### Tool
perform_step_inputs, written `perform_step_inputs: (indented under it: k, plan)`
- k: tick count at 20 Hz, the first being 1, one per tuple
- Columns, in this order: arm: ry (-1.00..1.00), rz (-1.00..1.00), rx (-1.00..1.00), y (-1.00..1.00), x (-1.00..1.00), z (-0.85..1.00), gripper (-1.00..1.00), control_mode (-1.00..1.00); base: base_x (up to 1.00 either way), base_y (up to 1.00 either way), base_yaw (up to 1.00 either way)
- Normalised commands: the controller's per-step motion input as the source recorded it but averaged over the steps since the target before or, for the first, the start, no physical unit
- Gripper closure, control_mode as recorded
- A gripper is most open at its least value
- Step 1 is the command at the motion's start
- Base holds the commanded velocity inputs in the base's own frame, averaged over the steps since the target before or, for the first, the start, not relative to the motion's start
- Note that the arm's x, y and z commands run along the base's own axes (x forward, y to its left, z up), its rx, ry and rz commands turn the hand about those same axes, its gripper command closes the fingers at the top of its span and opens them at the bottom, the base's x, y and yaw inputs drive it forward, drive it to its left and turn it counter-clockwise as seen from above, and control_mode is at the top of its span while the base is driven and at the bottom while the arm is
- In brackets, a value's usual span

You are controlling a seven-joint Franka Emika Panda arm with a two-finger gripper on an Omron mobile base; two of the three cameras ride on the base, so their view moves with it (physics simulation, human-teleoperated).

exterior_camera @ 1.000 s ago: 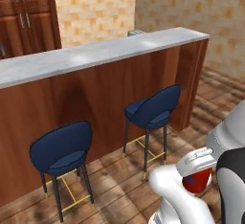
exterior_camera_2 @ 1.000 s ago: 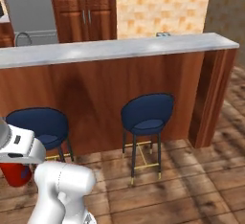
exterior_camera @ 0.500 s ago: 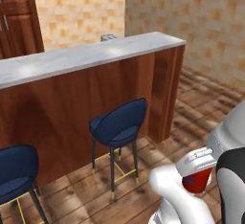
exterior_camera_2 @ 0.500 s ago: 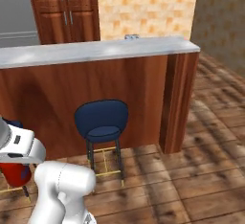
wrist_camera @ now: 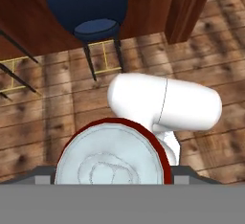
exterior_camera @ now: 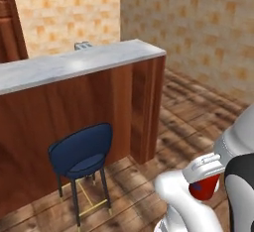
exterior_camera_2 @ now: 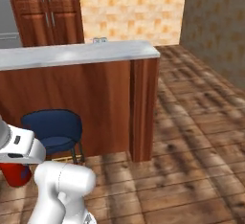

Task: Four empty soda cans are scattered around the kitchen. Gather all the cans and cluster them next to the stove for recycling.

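Sliding past since a second ago, one stool has left my base views; my hand grips a soda can, tucked low for driving.

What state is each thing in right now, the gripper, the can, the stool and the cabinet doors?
Gripper: shut on the can.
Can: held, upright, silver top toward the hand camera, off the floor.
Stool: standing upright at the counter, seat empty.
Cabinet doors: closed.
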Motion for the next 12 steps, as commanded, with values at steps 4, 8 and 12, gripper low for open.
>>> perform_step_inputs:
  k: [4,8,12]
  plan:
    - [0.0,0.0,0.0,0.0,0.0,0.0,1.0,1.0,0.83,-1.0,0.04]
    - [0.0,0.0,0.0,0.0,0.0,0.0,1.0,1.0,0.79,-1.0,0.04]
    - [0.0,0.0,0.0,0.0,0.0,0.0,1.0,1.0,0.77,-1.0,0.04]
